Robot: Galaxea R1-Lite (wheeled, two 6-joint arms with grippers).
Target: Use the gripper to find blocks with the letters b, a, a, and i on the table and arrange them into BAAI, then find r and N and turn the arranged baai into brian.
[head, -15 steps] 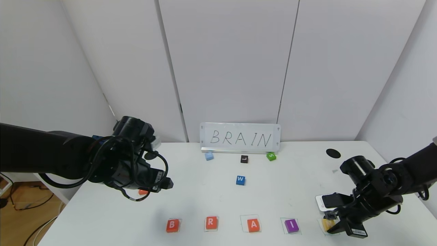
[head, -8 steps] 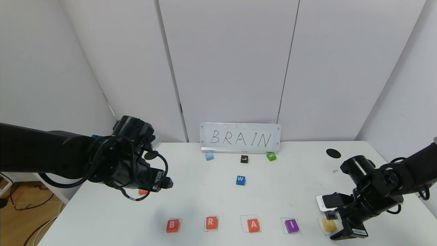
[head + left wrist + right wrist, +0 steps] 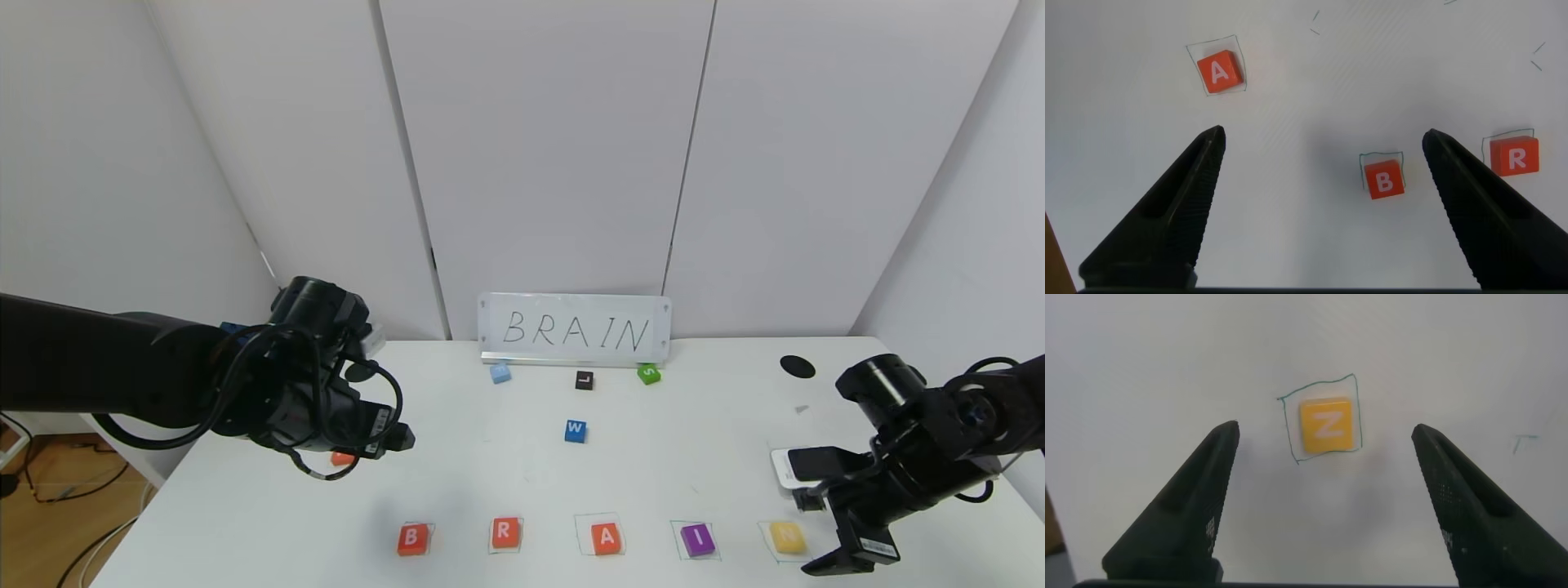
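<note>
Five little square letter tiles lined up along the near edge of the big white tabletop (image 3: 669, 425), reading B R A I N.
Right end effector (image 3: 1327, 498) hangs wide open and empty over the yellow N tile (image 3: 787, 536); left end effector (image 3: 1323, 188), also spread wide with nothing in it, hovers above the orange-red B tile (image 3: 1383, 180), orange-red R tile (image 3: 504, 532) next along.

Left gripper (image 3: 1323, 204) spread above table (image 3: 1290, 245); A (image 3: 1218, 72), B (image 3: 1383, 180), R (image 3: 1516, 157) tiles (each in pen square).

left gripper (image 3: 1319, 204) fingers spread, hovering | right gripper (image 3: 1327, 506) fingers spread, raised, empty
</note>
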